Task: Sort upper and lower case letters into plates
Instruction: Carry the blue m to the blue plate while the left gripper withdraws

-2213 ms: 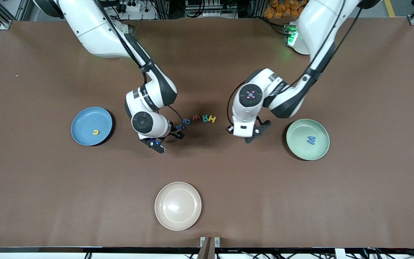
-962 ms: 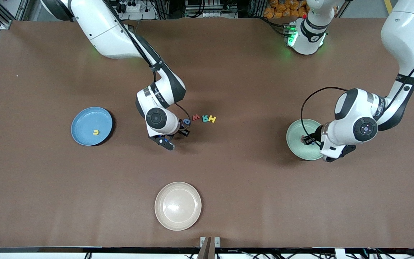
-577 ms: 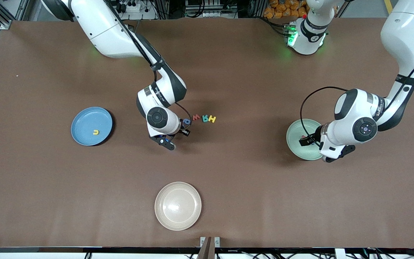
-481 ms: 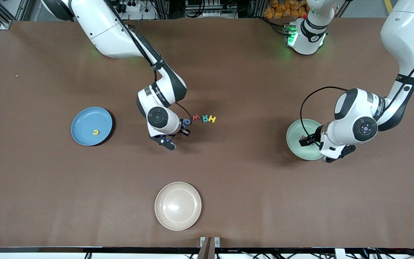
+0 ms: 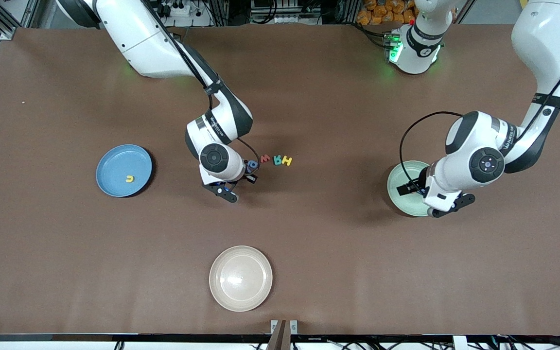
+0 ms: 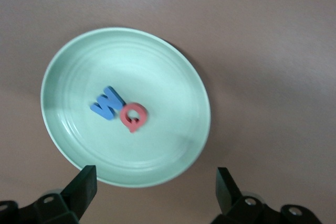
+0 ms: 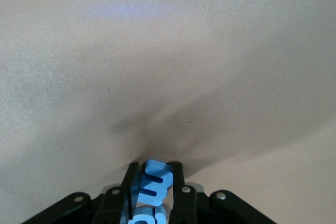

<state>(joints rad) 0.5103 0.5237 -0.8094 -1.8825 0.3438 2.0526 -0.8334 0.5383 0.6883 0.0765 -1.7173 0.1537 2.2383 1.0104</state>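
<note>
Brown covers the whole table top [image 5: 309,233]. On it, toward the right arm's end, sits a round plain blue plate [image 5: 114,160] with one tiny yellow letter [image 5: 129,179] lying in it. Toward the left arm's end sits a round pale mint green plate [image 6: 79,61]. In the green plate lie a small flat blue letter W [image 6: 107,103] and a small flat red-pink letter Q [image 6: 133,117], touching each other near the middle.

The left gripper [image 6: 155,187] hangs over the green plate with its two black fingers [image 6: 81,184] spread wide apart and nothing between them.

Near the middle of the table is a short row of small letters: a dark blue round letter [image 5: 252,165], then a red-pink letter [image 5: 265,159], a teal letter [image 5: 277,160] and a yellow letter H [image 5: 287,161], side by side.

The right gripper [image 7: 153,187] is down at the table at the blue-plate end of that row, just beside the dark blue round letter. Its fingers are pressed tight on a small light blue foam letter [image 7: 154,183], which lies flat between them.

A round cream-beige plate [image 5: 221,262] sits alone, nearer to the front camera than all the letters and the other plates.
</note>
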